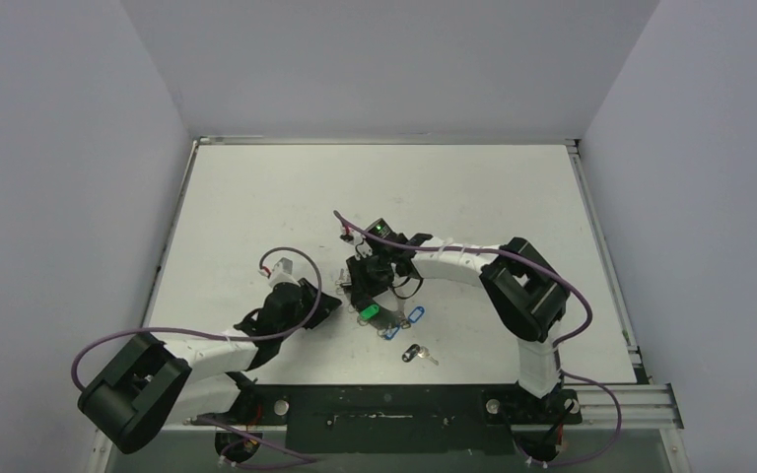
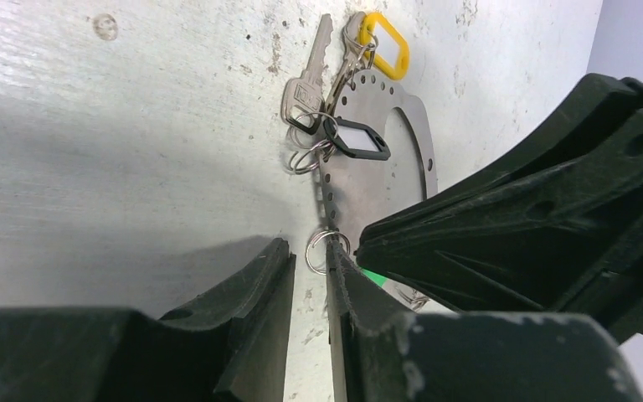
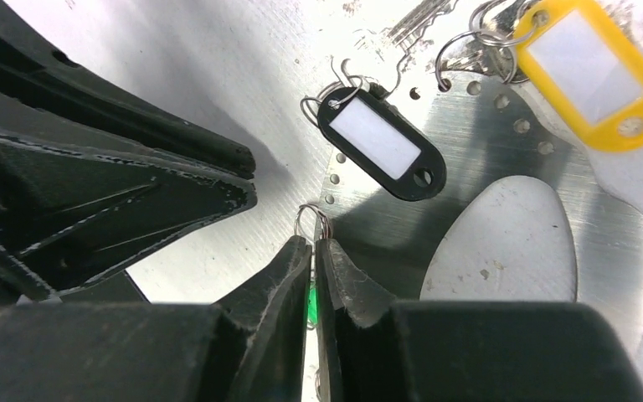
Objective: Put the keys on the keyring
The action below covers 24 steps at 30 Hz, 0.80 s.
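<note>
The keyring [image 3: 502, 142] is a flat silvery loop with small holes along its rim; it lies on the table [image 1: 256, 197]. A black-tagged key [image 3: 381, 142] and a yellow-tagged key [image 3: 584, 71] hang from those holes by split rings. My right gripper [image 3: 313, 244] is nearly shut beside a green tag [image 3: 311, 303], its small split ring [image 3: 311, 219] at the keyring's rim. In the left wrist view my left gripper [image 2: 310, 260] stands at that same ring [image 2: 326, 251], a narrow gap between its fingers and the ring showing through. Both grippers meet mid-table, left [image 1: 327, 301] and right [image 1: 363, 296].
A blue tag [image 1: 414, 315] and another blue one [image 1: 391, 333] lie by the keyring's near side. A loose black-headed key [image 1: 412, 353] lies closer to the arm bases. A bare silver key [image 2: 306, 79] rests beside the black tag. White walls stand on three sides.
</note>
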Motion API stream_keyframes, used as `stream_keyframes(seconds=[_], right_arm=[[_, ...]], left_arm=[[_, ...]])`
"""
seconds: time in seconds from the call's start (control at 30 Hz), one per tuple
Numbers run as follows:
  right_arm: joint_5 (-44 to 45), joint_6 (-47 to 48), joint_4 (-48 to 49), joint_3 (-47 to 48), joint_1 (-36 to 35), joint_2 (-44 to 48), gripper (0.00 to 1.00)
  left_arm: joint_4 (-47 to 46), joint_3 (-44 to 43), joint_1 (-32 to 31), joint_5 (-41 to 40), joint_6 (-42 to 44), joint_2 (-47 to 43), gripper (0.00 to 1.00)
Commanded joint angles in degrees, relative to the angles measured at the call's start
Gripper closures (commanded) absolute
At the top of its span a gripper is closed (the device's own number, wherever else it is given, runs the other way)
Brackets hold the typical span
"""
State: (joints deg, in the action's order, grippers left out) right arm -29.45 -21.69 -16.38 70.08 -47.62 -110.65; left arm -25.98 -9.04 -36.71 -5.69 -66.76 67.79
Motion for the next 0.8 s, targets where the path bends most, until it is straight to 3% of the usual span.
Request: stream_keyframes(seconds=[0.0, 0.1, 0.4, 0.63, 0.77], right_arm=[[-1.47, 0.01, 2.09, 1.38, -0.8, -1.35, 0.9], [-0.62, 0.48, 1.44, 1.26, -1.03, -1.98, 0.91], [2.08, 1.21, -1.06, 1.26, -0.99, -2.7, 0.94], [1.21, -0.69, 0.19, 0.88, 0.18, 1.11, 0.8], [-3.23, -5.58, 5.79, -0.99, 3.08, 3.2, 0.76]], left_arm=[[4.01, 0.18, -0.42, -1.02, 1.07, -2.57, 0.8], [2.45, 0.24, -0.62, 1.14, 1.82, -1.54, 0.8], [-5.09, -2.16, -3.33, 4.39, 6.09, 4.84, 0.67], [0.25, -6.59, -7.74, 1.67, 14.11, 3.68, 0.62], [5.88, -10.12, -11.02, -1.78, 19.1, 3.68, 0.61]])
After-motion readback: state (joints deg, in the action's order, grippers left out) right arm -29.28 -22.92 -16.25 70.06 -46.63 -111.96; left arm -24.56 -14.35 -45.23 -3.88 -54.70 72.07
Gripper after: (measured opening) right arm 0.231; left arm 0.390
